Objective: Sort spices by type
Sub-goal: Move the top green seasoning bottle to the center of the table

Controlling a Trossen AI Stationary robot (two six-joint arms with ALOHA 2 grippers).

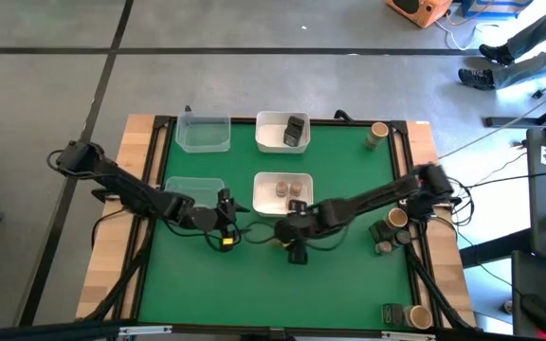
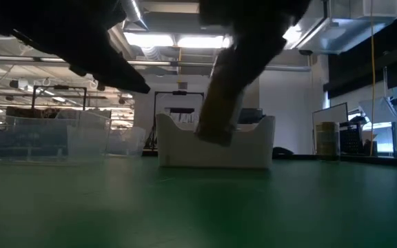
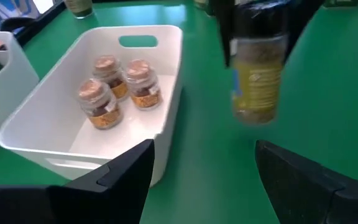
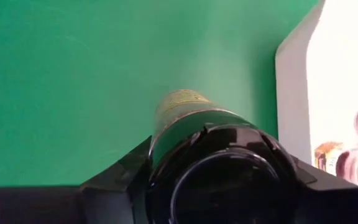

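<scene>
My right claw [image 1: 297,248] pinches a black-capped spice jar [image 3: 255,78] by its cap, lifted off the green tabletop [image 1: 349,284] at centre frame, beside the white tray [image 3: 166,81]. My left claw [image 1: 224,227] hangs spread, holding nothing. The jar's label is blurred (unreadable). Three small brownish jars [image 3: 118,90] stand in that tray.

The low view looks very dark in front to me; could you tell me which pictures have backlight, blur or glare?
Low view: ceiling lights behind turn the arms and the held spice jar into dark, soft-edged shapes. Left wrist view: that jar, held by the right gripper, is blurred, while the three small jars in the white tray stay sharper. Right wrist view: the tray is washed out.
</scene>
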